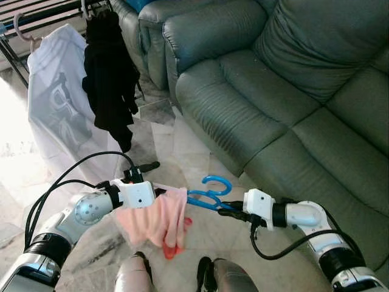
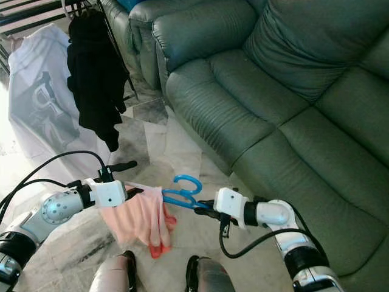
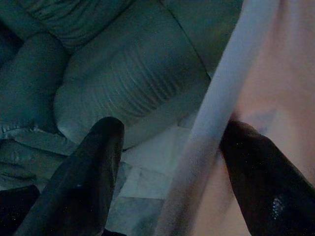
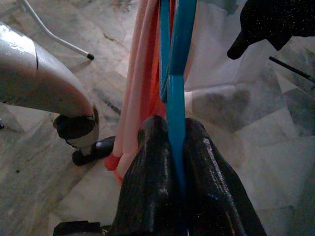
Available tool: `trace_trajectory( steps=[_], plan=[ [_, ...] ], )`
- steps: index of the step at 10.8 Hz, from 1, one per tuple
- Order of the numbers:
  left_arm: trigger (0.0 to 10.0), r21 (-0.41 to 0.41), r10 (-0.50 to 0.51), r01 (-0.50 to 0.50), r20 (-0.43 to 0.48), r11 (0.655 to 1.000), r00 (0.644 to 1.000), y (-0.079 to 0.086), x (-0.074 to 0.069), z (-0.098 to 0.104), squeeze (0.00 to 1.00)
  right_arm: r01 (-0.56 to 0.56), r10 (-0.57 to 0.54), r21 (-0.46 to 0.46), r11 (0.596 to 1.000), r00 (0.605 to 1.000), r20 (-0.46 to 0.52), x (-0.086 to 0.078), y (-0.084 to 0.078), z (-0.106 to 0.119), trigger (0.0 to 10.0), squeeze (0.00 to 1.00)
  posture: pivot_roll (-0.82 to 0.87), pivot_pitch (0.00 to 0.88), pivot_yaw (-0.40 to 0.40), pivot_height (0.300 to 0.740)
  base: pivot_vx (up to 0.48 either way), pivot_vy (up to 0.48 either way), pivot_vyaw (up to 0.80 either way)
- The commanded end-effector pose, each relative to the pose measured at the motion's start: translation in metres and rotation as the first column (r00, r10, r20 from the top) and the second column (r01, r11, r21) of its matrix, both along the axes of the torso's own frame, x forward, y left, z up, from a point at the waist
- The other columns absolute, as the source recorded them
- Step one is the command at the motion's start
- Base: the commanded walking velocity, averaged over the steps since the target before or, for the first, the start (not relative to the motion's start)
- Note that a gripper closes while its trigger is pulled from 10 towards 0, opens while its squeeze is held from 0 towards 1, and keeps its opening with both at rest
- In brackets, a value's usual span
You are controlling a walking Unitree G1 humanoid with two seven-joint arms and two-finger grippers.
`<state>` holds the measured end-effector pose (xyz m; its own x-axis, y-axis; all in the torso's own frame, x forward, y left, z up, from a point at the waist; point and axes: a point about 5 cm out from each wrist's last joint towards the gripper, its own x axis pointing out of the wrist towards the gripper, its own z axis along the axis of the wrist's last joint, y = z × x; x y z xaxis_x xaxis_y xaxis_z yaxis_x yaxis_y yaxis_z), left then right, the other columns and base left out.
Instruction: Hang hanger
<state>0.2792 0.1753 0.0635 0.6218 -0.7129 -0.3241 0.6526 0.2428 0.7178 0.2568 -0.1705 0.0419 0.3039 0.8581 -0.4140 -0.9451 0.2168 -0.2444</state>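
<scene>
A blue hanger [image 1: 209, 193] carrying a pink garment [image 1: 159, 220] is held level above the floor between my two arms. My right gripper [image 1: 229, 210] is shut on the hanger's blue end; in the right wrist view the blue bar [image 4: 175, 98] runs between the closed fingers [image 4: 147, 187]. My left gripper [image 1: 161, 194] is at the garment's other side. In the left wrist view its fingers [image 3: 93, 167] stand apart, with a pale bar [image 3: 221, 108] and pink cloth [image 3: 275, 73] between them. The hanger's hook [image 1: 216, 182] points up and away from me.
A grey-green leather sofa [image 1: 273, 91] spans the right and back. At the upper left, a drying rack holds a white printed shirt [image 1: 58, 91] and a black garment [image 1: 109, 79]. The pale marble floor [image 1: 182, 146] lies between them, with my feet [image 1: 206, 274] below.
</scene>
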Motion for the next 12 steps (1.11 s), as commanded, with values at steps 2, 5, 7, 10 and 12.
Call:
trace_trajectory(
  steps=[2,5,7,10,12],
  plan=[
    [0.0,0.05,-0.037,0.041,-0.073,0.998,0.997,0.005,-0.003,-0.007,0.0,-0.046,0.046,0.013,0.999,0.999,0.015,-0.003,0.003,0.0,10.0,0.0,-0.02,0.182,-0.076,0.74,0.0,0.0,0.0],
    [0.0,0.114,-0.045,0.063,-0.152,0.991,0.987,0.018,0.001,-0.005,0.0,-0.068,0.068,-0.014,0.998,0.997,0.033,-0.002,0.001,0.001,10.0,0.0,-0.02,0.179,-0.076,0.74,0.0,0.0,0.0],
    [0.0,0.126,-0.009,0.034,-0.198,0.991,0.98,0.024,0.007,-0.005,0.0,-0.078,0.083,-0.062,0.995,0.994,0.075,0.001,-0.002,0.003,10.0,0.0,-0.02,0.176,-0.078,0.74,0.0,0.0,0.0],
    [0.0,0.141,0.026,0.014,-0.28,0.99,0.96,0.028,0.013,-0.006,0.0,-0.074,0.091,-0.11,0.991,0.984,0.154,0.008,-0.003,0.007,10.0,0.0,-0.03,0.171,-0.079,0.74,0.0,0.0,0.0],
    [0.0,0.149,0.03,0.018,-0.311,0.989,0.95,0.027,0.014,-0.007,0.0,-0.071,0.089,-0.111,0.991,0.981,0.171,0.009,-0.001,0.007,10.0,0.0,-0.03,0.171,-0.079,0.74,0.0,0.0,0.0]
  ],
)
